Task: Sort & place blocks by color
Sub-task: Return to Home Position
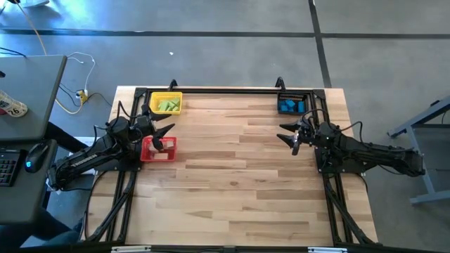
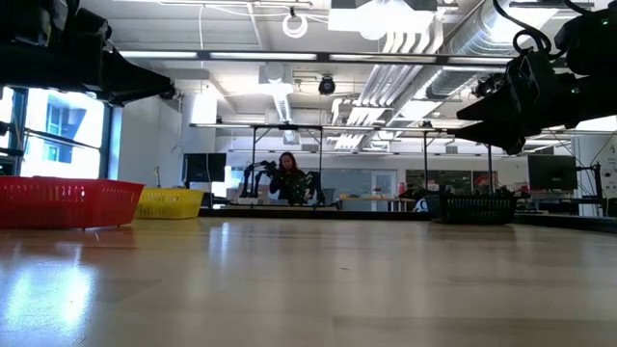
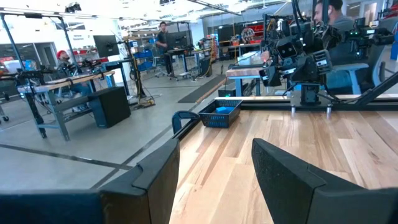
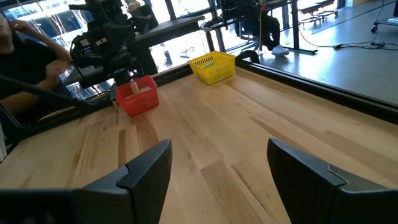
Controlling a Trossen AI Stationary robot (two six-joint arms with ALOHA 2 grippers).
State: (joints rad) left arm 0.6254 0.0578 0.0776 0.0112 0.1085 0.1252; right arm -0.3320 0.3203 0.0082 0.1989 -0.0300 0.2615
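Observation:
Light green blocks [image 1: 167, 105] lie in the yellow bin [image 1: 176, 95] at the table's far left. Blue blocks [image 1: 288, 106] lie in the black bin [image 1: 291, 96] at the far right, also in the left wrist view as blue blocks [image 3: 224, 110]. A tan block [image 4: 134, 89] shows in the red bin [image 1: 171, 154]. My left gripper [image 1: 165, 137] hangs open above the red bin, holding nothing. My right gripper [image 1: 287, 135] is open and raised off the table, just near of the black bin. No loose block shows on the tabletop.
A black frame rail [image 1: 225, 90] runs along the table's far edge and down both sides. The wide middle of the wooden tabletop [image 1: 232, 169] lies between the arms. In the low view the yellow bin [image 2: 171, 202] and black bin [image 2: 477, 207] stand along the far side, the red bin nearer at the left edge.

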